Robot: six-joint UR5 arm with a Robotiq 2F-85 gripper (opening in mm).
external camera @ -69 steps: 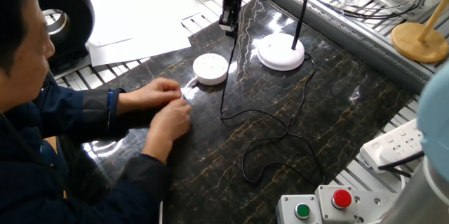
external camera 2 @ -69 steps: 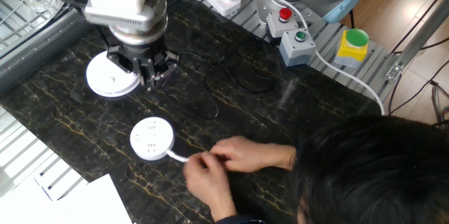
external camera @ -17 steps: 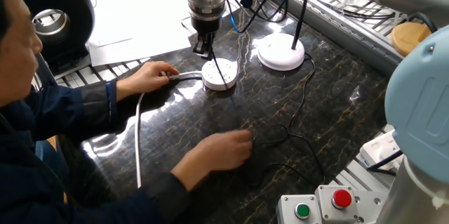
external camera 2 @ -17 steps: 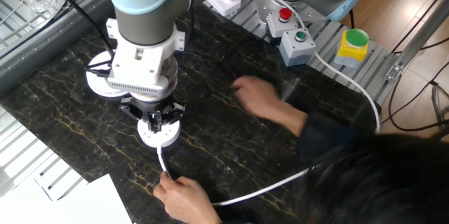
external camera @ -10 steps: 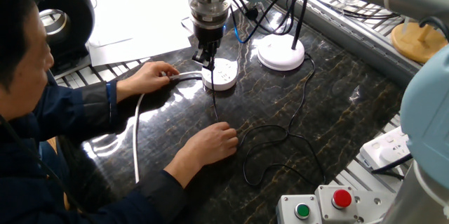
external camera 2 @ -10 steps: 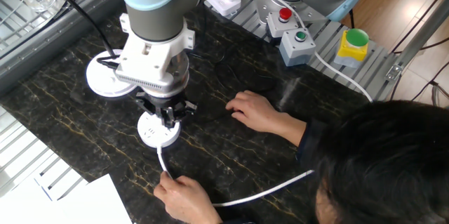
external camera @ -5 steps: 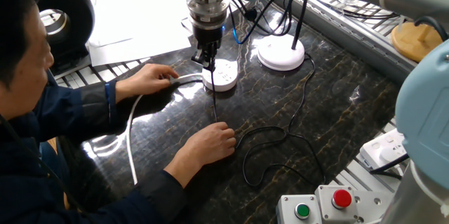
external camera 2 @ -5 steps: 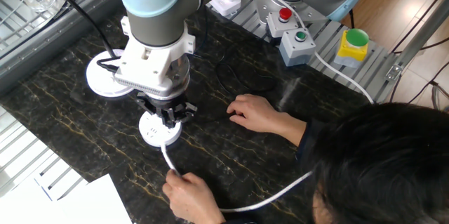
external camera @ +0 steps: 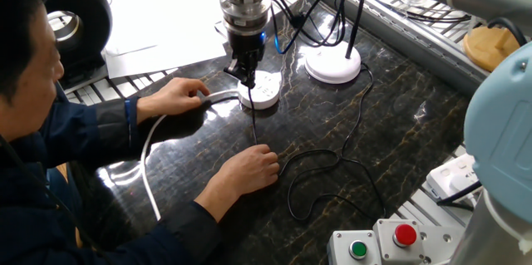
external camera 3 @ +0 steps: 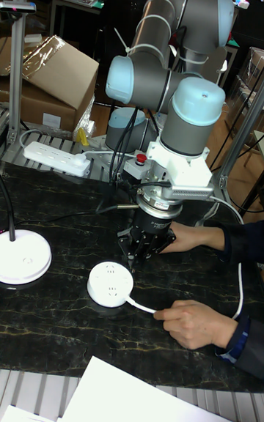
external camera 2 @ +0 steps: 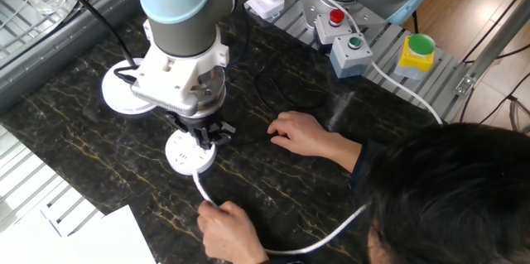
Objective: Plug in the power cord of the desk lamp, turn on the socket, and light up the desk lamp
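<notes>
The round white socket [external camera: 263,91] lies on the dark marble table, its thick white cable [external camera: 150,165] held by a person's hand [external camera: 178,95]. My gripper [external camera: 244,72] hangs just over the socket's near-left edge, shut on the small black plug of the power cord [external camera: 254,128]. The cord trails from the plug under the person's other hand [external camera: 251,169] to a loop on the table. The desk lamp stands behind, with its white disc base [external camera: 332,62] and black stem. In the other fixed view the gripper [external camera 2: 206,136] stands above the socket [external camera 2: 187,153]. The tall view shows the gripper [external camera 3: 142,248] beside the socket [external camera 3: 108,283].
A person leans over the table's left side with both arms on it. A white power strip [external camera: 470,170] and a button box [external camera: 381,245] sit at the right edge. Papers [external camera: 166,24] lie at the back left. The lamp base [external camera 2: 124,98] stands close behind my arm.
Since about seven seconds ago my gripper moved from beside the lamp base to over the socket. In the last second it settled slightly, and the person shifted the white cable and socket a little.
</notes>
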